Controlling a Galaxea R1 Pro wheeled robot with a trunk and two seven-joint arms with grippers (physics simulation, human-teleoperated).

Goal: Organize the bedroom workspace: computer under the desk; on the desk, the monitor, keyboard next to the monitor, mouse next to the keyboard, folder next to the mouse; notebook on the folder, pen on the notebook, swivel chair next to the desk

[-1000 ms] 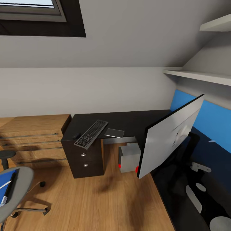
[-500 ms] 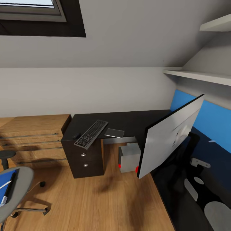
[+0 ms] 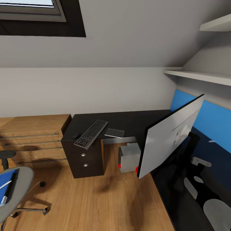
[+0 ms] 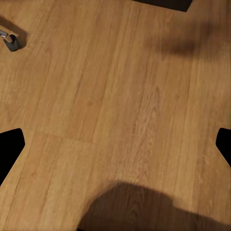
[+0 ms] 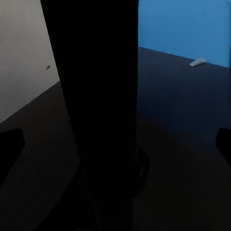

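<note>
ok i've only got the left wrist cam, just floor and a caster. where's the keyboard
Observer: In the head view the keyboard lies at an angle on the left end of the desk.
Operator: and the mouse
Observer: The mouse is on the desk too, right beside the keyboard, on the side away from the monitor.
Operator: folder done?
Observer: No, the blue folder lies on the seat of the chair, out on the floor away from the desk.
</note>
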